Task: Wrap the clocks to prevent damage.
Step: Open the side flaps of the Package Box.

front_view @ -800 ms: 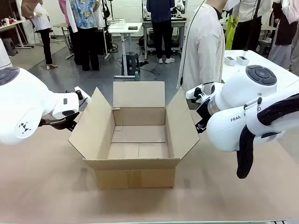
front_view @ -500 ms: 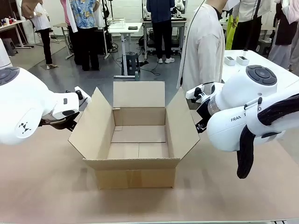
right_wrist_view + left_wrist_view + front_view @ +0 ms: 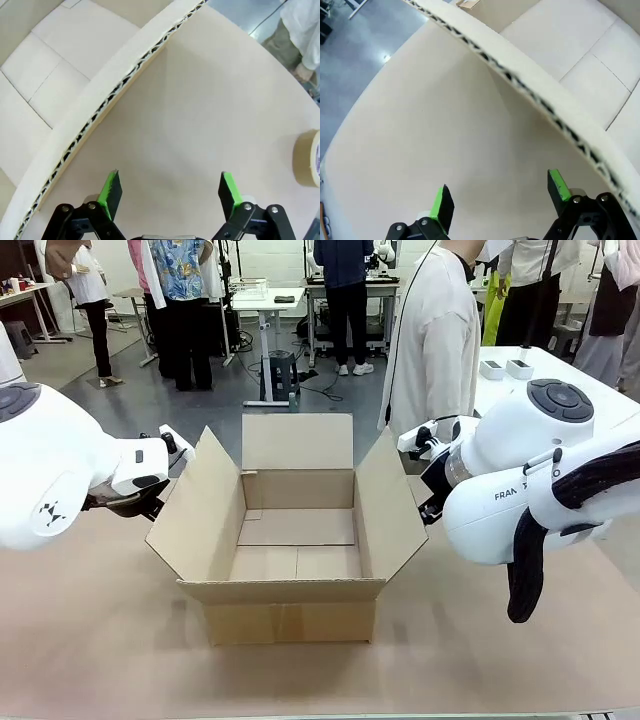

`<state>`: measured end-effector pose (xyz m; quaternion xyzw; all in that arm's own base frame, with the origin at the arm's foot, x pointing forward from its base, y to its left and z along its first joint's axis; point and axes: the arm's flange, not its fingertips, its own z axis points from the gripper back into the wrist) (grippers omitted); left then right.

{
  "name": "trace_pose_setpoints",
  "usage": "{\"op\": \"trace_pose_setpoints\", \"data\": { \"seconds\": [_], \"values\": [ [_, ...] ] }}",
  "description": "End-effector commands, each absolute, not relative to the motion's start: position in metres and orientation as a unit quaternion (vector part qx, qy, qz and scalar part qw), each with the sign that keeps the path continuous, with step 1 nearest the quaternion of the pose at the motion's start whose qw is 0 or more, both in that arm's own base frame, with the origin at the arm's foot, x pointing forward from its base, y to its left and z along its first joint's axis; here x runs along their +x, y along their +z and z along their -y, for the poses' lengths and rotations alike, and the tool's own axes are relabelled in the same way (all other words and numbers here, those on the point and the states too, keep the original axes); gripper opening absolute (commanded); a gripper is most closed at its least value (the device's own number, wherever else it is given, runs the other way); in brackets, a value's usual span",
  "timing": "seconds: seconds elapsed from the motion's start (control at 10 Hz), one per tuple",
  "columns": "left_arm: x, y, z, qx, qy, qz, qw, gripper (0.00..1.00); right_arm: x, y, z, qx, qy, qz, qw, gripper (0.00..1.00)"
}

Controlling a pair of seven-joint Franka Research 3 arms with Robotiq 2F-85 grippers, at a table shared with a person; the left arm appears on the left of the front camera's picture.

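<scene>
The clocks are out of view. An open brown cardboard box (image 3: pixel 290 618) stands mid-table with all its flaps up and nothing showing inside. My left gripper (image 3: pixel 499 192) is open, hovering over the bare table just outside the box's left flap (image 3: pixel 540 102). My right gripper (image 3: pixel 170 182) is open too, above the table just outside the right flap (image 3: pixel 115 92). Neither gripper has anything between its green pads. In the front view the left arm (image 3: pixel 60 475) and right arm (image 3: pixel 520 480) flank the box.
A roll of beige tape (image 3: pixel 308 157) lies on the table beyond my right gripper. A person in a white top (image 3: pixel 435 340) stands at the far side, behind the box's right flap. A white table (image 3: pixel 560 375) with small items is at the back right.
</scene>
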<state>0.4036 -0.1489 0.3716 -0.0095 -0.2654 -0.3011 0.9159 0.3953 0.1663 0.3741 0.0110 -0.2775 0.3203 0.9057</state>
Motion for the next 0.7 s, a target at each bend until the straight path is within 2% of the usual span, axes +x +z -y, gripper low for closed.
{"op": "trace_pose_setpoints", "data": {
  "seconds": [0.0, 0.3, 0.5, 0.6],
  "values": [
    [0.404, 0.372, 0.149, -0.01, -0.301, 0.265, 0.916, 1.0, 0.395, 0.374, -0.166, 0.011, 0.32, 0.277, 0.906, 1.0],
    [0.404, 0.372, 0.149, -0.01, -0.301, 0.265, 0.916, 1.0, 0.395, 0.374, -0.166, 0.011, 0.32, 0.277, 0.906, 1.0],
    [0.377, 0.454, 0.104, 0.032, -0.385, 0.266, 0.883, 1.0, 0.351, 0.451, -0.157, -0.017, 0.391, 0.255, 0.884, 1.0],
    [0.363, 0.489, 0.085, 0.025, -0.396, 0.257, 0.881, 1.0, 0.331, 0.49, -0.148, -0.03, 0.399, 0.248, 0.882, 1.0]
  ]
}}
